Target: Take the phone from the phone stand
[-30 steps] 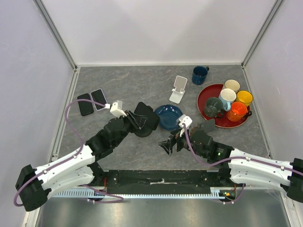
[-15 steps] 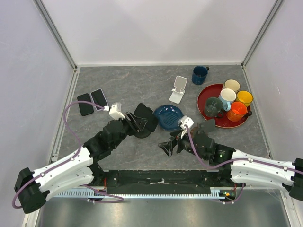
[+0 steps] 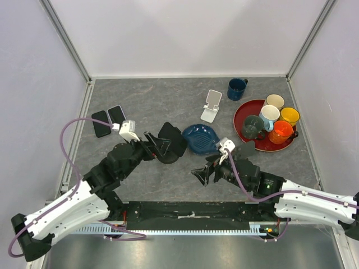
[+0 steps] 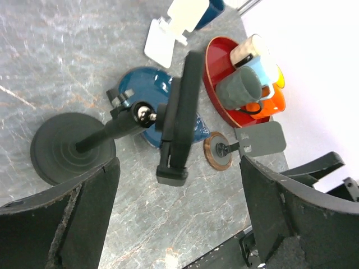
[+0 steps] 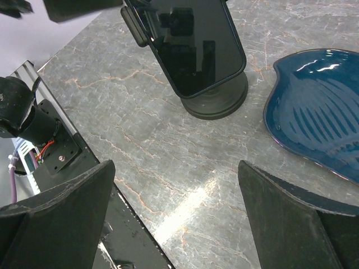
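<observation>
Phone (image 5: 193, 45): dark slab with its glass face toward the right wrist camera, leaning back in the cradle of the black phone stand (image 5: 220, 100) near the middle of the table (image 3: 140, 95) — not yet lifted out.
Handling: stiff, thin and smooth; the glass is likely slippery and could crack if dropped. It looks light enough for one gripper. The best hold is probably on its long edges above the cradle's side clamps, drawing it up and out.
Stand: round base on a ball-jointed stem; it may tip or slide unless steadied.
Left gripper (image 4: 179, 162): jaws wide apart and empty, behind the stand.
Right gripper (image 5: 175, 165): jaws wide apart and empty, facing the phone's front.
Neighbours: blue dish (image 3: 200, 138) just beside the base; white stand (image 3: 212, 105) beyond it; red tray (image 3: 242, 109) of mugs to the right; two flat phones (image 3: 116, 117) well to the left.
Obstruction: the dish crowds the right-hand approach — otherwise nothing lies between jaws and phone.
</observation>
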Motion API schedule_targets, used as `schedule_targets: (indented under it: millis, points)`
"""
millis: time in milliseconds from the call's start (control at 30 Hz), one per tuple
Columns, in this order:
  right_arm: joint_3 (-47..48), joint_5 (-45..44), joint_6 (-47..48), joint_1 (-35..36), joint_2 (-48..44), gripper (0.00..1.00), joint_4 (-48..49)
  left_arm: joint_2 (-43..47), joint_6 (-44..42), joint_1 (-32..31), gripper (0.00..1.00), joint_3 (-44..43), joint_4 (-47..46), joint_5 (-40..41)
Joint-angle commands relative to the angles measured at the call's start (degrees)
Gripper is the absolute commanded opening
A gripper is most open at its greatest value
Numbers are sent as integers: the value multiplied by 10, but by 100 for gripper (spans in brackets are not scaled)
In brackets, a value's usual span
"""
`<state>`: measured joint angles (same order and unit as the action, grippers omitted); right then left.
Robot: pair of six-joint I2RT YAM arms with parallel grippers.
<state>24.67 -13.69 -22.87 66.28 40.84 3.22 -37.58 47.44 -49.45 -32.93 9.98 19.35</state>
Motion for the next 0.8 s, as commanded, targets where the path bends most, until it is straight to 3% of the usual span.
schedule_targets:
  millis: [0,200,300,433,500,633,767]
  points:
    - [10,-17,-9,5,-26,98,-30,43,-94,8,96,-51,60,24]
    - [35,-25,10,5,-31,98,-74,102,-113,74,97,-18,73,42]
    - [52,-27,28,4,-29,98,-79,108,-76,160,96,35,68,-32]
    - [81,-19,58,4,-18,98,-79,62,17,296,95,123,-1,-226]
    - [87,-15,69,5,-13,98,-81,37,43,338,94,180,-92,-264]
    - [79,-7,88,5,-14,98,-74,-17,35,342,96,246,-251,-269]
    - [65,6,113,5,-8,98,-47,-77,-6,340,96,309,-466,-256]
